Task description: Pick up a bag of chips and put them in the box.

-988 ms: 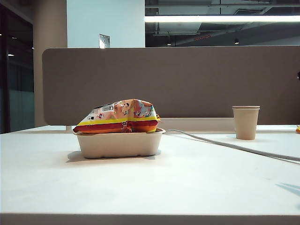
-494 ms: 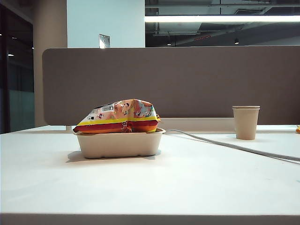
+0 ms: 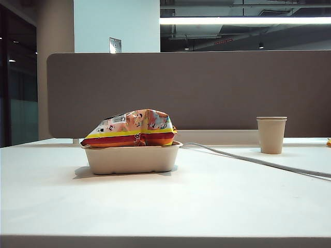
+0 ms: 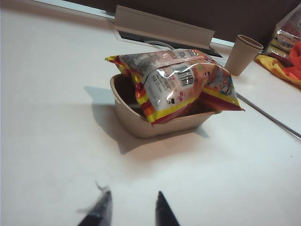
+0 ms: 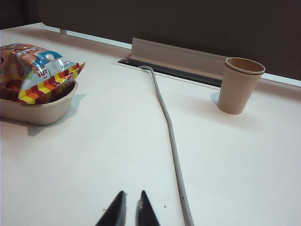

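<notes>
I see a bright ceiling strip light [image 3: 243, 20] overhead; the white worktop [image 3: 165, 206] looks evenly lit and slightly washed out. The box [image 4: 141, 125] casts a soft shadow. Glare streaks the bag of chips [image 4: 174, 80]. The left hand [image 4: 129, 209] looks blurred.

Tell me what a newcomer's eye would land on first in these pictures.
The bright striped bag of chips stands out, lying in the beige box on the left of the white table and bulging above its rim. Next comes the paper cup standing alone at the far right, with a grey cable running past it. The left gripper and right gripper both hover empty, well back from the box.
</notes>
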`<action>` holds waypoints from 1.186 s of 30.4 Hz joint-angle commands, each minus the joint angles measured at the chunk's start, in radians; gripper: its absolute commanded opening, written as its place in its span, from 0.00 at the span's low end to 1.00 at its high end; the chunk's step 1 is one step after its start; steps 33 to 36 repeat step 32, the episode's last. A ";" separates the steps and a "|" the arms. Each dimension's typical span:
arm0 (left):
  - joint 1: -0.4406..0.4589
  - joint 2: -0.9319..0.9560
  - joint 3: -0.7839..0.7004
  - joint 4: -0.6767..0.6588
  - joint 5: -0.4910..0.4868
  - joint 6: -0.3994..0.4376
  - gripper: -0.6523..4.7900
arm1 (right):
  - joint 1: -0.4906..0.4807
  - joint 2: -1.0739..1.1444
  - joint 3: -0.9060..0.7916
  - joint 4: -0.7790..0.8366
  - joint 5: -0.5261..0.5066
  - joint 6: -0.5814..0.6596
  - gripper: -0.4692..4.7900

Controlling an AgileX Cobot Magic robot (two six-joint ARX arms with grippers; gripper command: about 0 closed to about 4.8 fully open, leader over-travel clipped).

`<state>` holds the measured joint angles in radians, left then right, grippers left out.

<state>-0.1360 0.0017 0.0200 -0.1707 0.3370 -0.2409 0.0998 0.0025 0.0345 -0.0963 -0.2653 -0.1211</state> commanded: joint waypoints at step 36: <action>0.000 0.001 -0.003 0.000 0.000 0.035 0.34 | 0.002 0.001 0.002 0.010 0.000 0.002 0.17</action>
